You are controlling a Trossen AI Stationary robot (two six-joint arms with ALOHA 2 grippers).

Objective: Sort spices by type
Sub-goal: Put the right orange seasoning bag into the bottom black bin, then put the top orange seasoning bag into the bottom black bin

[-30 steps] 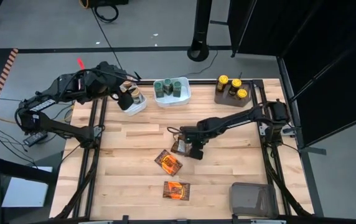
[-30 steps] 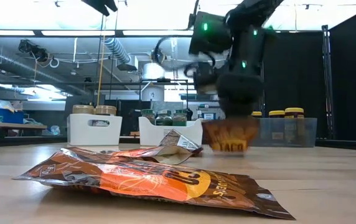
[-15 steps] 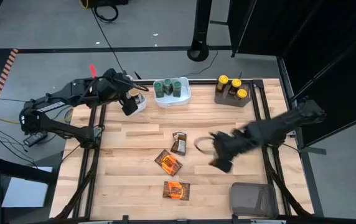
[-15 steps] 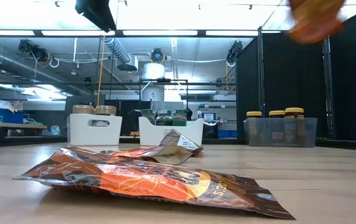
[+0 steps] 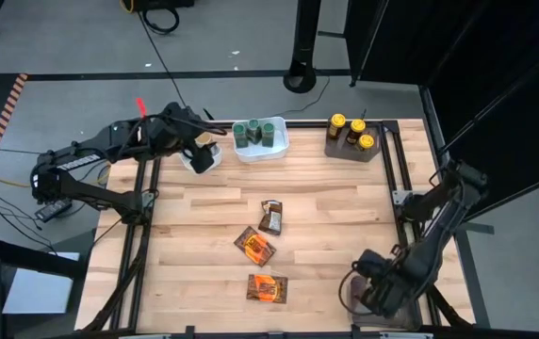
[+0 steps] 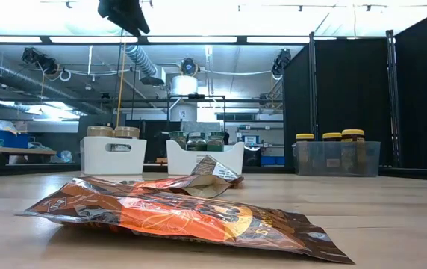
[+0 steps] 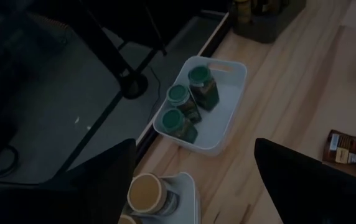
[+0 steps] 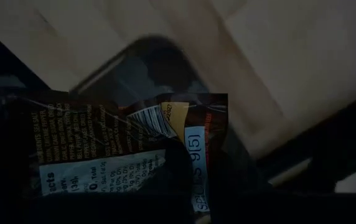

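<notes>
Held packet (image 8: 128,149): flat, crinkled brown foil with a barcode and fine print. I see it only in the right wrist view, pinched in my right gripper (image 5: 371,287) with the fingers nearly together, over the grey bin (image 5: 383,299) at the table's near right corner. I cannot tell its long axis.

Three more packets lie flat mid-table, glossy orange and brown. The farthest one (image 5: 270,216) has its long axis running away from me. The middle one (image 5: 254,246) sits diagonal. The nearest (image 5: 267,288) lies crosswise. The low view shows the nearest (image 6: 191,215) wrinkled, with its long side across the frame.

Green-lidded jars (image 7: 190,102): three, short and round, upright in a white tub (image 7: 228,118) at the far edge. Tan-lidded jars (image 5: 205,143) stand in a second white tub (image 5: 204,160) to its left. Yellow-lidded jars (image 5: 349,127) stand in a grey-brown bin (image 5: 351,147) at far right.

My left gripper (image 5: 197,151) hangs over the tan-lid tub, fingers wide and empty. The left wrist view shows the gap between them, as does the high view.
</notes>
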